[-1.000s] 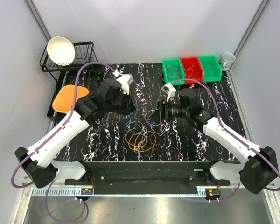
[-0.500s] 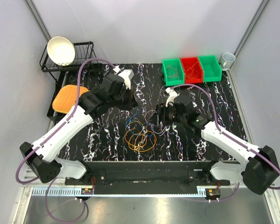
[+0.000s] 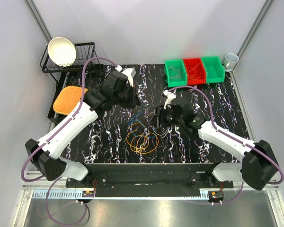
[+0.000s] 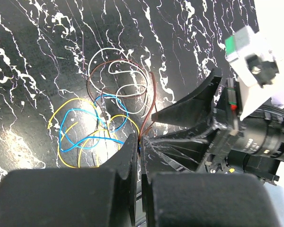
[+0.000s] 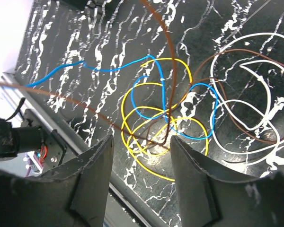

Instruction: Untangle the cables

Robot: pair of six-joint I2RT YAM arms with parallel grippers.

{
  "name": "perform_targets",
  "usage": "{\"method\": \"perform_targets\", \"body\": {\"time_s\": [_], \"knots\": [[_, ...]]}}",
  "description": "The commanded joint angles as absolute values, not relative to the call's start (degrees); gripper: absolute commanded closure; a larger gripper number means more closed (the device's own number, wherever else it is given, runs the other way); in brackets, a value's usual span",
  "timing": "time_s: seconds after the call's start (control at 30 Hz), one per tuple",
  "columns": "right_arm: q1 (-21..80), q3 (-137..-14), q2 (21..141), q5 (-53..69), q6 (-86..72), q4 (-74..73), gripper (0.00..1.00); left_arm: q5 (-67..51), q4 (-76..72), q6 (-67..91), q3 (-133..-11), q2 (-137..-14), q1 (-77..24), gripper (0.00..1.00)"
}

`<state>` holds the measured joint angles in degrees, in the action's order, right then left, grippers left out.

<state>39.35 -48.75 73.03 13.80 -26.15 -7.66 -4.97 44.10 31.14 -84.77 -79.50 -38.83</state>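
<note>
**Arm:** Both arms have shifted since a second ago. My left pincer [image 4: 140, 142] has moved slightly but stays by the cables [image 3: 142, 138]. My right pincer [image 5: 141, 142] has slid in over them, its jaws narrowing.

**Student:** What is the state of each pincer?

**Arm:** Left: clamped shut, apparently on the brown cable [image 4: 150, 97], which rises from between its fingertips. Right: jaws apart, gripping nothing. Brown strands cross the gap between its fingers, and the yellow loops [image 5: 124, 116] and blue cable [image 5: 113, 69] lie on the tabletop [image 3: 109, 137] just beyond its tips.

**Student:** How is this step done well?

**Arm:** As I judge it, the right pincer should close on the brown strand alone, below the left's hold, with yellow and blue kept outside the jaws. The two pincers should then part slowly, so the loops slide free rather than tighten.
</note>
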Motion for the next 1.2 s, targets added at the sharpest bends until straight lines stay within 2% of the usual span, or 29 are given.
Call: {"method": "perform_targets", "body": {"time_s": [0.0, 0.2, 0.27, 0.33, 0.5, 0.53, 0.57, 0.63, 0.67, 0.7, 0.73, 0.77, 0.83, 0.93, 1.17], "knots": [[39.82, -51.59, 74.53, 11.08, -26.10, -5.01, 0.45, -7.03, 42.01, 31.73, -87.54, -79.37, -38.58, 1.00], [39.90, -52.65, 75.76, 8.88, -26.19, -5.01, 0.50, -7.38, 41.75, 31.64, -87.36, -79.37, -38.50, 1.00], [39.99, -53.00, 75.94, 8.44, -26.28, -5.10, 0.56, -7.47, 41.75, 31.64, -87.36, -79.37, -38.50, 1.00], [39.90, -53.17, 76.46, 8.52, -26.19, -5.01, 0.67, -7.47, 41.66, 31.64, -87.19, -79.37, -38.50, 1.00], [40.08, -53.17, 77.69, 8.88, -26.45, -4.83, 0.82, -7.91, 41.31, 31.82, -86.66, -79.37, -38.41, 1.00], [40.08, -53.17, 77.78, 8.79, -26.46, -4.75, 0.87, -7.91, 41.13, 31.82, -86.57, -79.37, -38.41, 1.00], [40.08, -53.09, 77.87, 8.62, -26.54, -4.75, 0.97, -8.08, 41.05, 31.82, -86.57, -79.37, -38.32, 1.00], [40.08, -53.09, 77.70, 7.82, -26.63, -4.83, 1.00, -8.26, 40.87, 31.73, -86.31, -79.02, -38.32, 0.87], [39.99, -52.91, 77.43, 7.56, -26.63, -4.83, 1.00, -7.83, 40.70, 31.64, -85.96, -78.49, -38.32, 0.76], [39.99, -52.91, 77.17, 7.12, -26.63, -4.83, 1.00, -7.47, 40.69, 31.55, -85.70, -78.14, -38.23, 0.41], [40.08, -53.00, 76.99, 6.86, -26.54, -5.10, 1.00, -6.95, 40.69, 31.55, -85.35, -77.09, -38.23, 0.28], [40.08, -53.17, 76.47, 6.25, -26.37, -5.27, 1.00, -5.46, 40.69, 31.55, -84.47, -76.38, -38.15, 0.18], [40.08, -53.70, 75.85, 5.37, -26.11, -6.32, 1.00, -4.14, 40.69, 31.55, -83.41, -74.46, -37.97, 0.06], [39.99, -54.92, 74.88, 3.26, -25.40, -8.34, 1.00, -2.47, 40.78, 31.46, -81.13, -72.17, -37.36, 0.01], [39.81, -60.37, 72.95, -1.57, -23.03, -12.74, 1.00, 2.46, 42.62, 31.11, -75.06, -67.42, -36.74, 0.01]]}}
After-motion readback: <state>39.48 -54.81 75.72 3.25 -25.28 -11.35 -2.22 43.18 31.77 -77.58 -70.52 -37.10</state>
